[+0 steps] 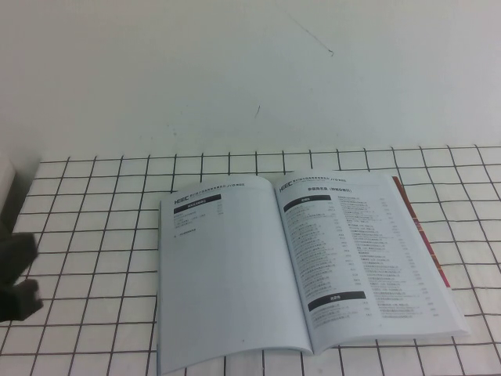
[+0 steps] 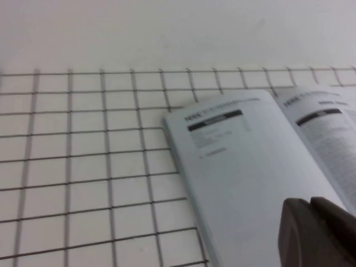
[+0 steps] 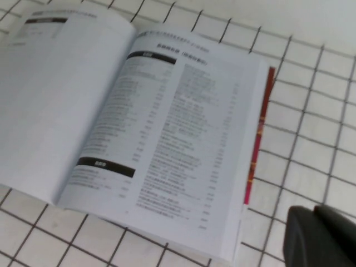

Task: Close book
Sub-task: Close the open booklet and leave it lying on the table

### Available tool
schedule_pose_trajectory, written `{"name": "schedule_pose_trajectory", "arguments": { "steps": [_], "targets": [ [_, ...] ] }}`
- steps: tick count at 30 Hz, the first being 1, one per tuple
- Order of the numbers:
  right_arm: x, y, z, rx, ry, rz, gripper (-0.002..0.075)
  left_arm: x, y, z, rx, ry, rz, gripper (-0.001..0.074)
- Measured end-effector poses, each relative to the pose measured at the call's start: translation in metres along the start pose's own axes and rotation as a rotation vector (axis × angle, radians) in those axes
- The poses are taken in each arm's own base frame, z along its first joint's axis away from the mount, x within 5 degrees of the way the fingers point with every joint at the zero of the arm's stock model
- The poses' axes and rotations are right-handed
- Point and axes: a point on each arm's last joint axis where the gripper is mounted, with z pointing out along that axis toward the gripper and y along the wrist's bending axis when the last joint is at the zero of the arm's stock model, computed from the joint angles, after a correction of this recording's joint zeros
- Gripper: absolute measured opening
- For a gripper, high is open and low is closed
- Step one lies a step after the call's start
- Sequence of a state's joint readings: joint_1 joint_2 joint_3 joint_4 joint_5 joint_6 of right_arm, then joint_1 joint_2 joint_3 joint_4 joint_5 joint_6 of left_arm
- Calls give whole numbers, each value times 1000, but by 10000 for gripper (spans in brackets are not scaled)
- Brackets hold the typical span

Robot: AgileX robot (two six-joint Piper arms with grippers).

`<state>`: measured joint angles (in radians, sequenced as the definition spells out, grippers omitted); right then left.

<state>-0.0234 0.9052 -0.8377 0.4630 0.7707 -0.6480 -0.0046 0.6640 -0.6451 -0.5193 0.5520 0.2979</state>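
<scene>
Two grippers, both barely seen; spread or closed, can't tell. Left gripper (image 1: 19, 274): dark shape at left edge of frame, well apart from book (image 1: 301, 262). Right gripper (image 3: 321, 239): outside high view, shows only in wrist cam, near red cover edge (image 3: 257, 139). Book lies open flat, lower ctr of frame, on gridded counter (image 1: 94, 204).

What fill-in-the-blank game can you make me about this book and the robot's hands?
The book lies ____ on the table.
The left hand sits off the book's ____ side.
The right hand, seen only in its wrist view, is on the side of the book's ____ cover edge.
Missing words: open, left, red.
</scene>
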Motion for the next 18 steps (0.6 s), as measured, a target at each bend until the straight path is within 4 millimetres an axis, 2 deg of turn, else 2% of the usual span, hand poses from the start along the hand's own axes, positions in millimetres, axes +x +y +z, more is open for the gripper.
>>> {"name": "schedule_pose_trajectory", "arguments": {
  "steps": [5,6,8,13,18],
  "targets": [
    [-4,-13,65,-168,138,52,-3,-4,-7,34,171,112,6,-4],
    [-5,-13,70,-180,146,50,-3,-5,-9,42,211,137,16,-4],
    [-3,-13,103,-218,202,54,-3,-4,-10,58,285,197,23,-4],
    [-3,14,166,-285,282,-6,-3,-4,-8,92,374,291,21,-4],
    [-13,44,221,-332,304,-101,-3,12,6,127,344,390,1,-4]
  ]
}}
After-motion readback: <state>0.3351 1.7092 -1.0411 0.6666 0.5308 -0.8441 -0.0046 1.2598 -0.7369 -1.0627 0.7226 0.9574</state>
